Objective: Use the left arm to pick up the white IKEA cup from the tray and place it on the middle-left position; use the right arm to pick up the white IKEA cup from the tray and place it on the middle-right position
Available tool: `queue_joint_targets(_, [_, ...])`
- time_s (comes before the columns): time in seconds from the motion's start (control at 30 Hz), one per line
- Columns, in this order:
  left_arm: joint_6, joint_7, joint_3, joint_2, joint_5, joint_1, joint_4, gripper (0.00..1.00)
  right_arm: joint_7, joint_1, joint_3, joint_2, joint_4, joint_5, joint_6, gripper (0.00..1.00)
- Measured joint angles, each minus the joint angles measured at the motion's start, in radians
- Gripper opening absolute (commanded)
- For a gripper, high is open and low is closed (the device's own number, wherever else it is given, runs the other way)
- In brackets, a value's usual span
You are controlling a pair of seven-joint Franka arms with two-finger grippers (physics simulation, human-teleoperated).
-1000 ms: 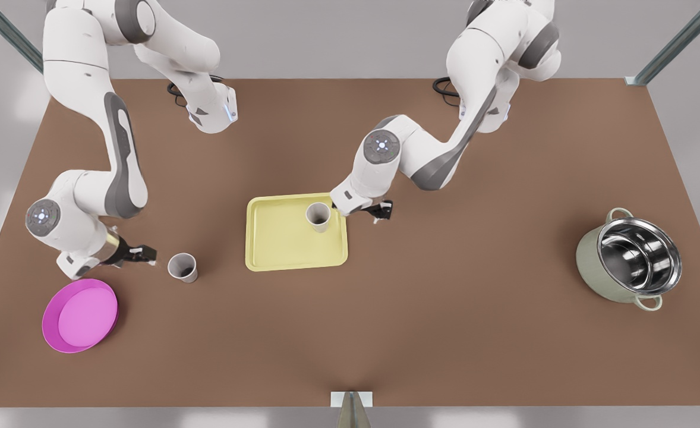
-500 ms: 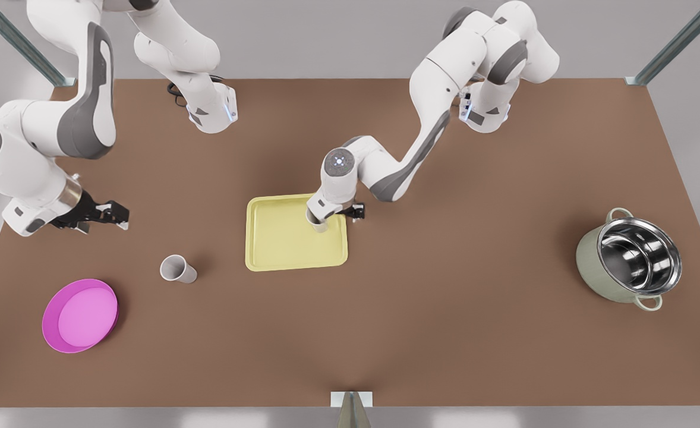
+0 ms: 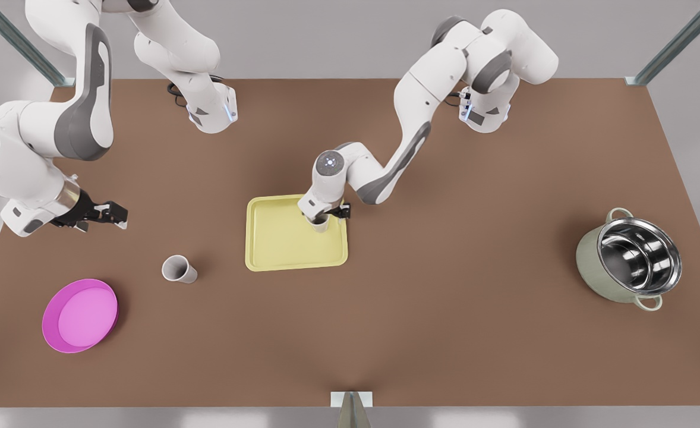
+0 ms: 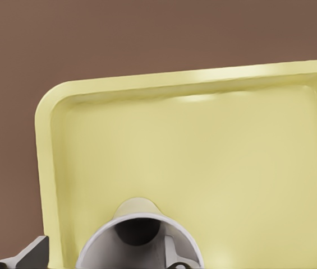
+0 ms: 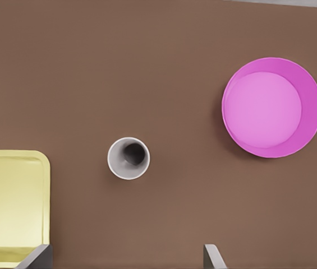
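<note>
Front view showed the left gripper (image 3: 326,214) had come down onto the cup (image 3: 320,223) on the yellow tray (image 3: 278,238); its grip could not be told. The right gripper (image 3: 112,214), fingers wide, had backed away from the other cup (image 3: 177,268), standing on the table (image 3: 445,309). One cup was probably left to move.
</note>
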Motion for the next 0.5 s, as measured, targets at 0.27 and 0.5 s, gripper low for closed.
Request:
queue_joint_targets(0.27, [0.034, -0.036, 0.000, 0.003, 0.002, 0.002, 0.002, 0.31, 0.005, 0.002, 0.000, 0.022, 0.019, 0.000, -0.001, 1.00])
queue_joint_targets(0.5, [0.025, -0.058, 0.003, -0.010, 0.004, 0.009, 0.008, 0.19, 0.007, 0.006, 0.003, 0.024, 0.020, -0.033, -0.002, 1.00])
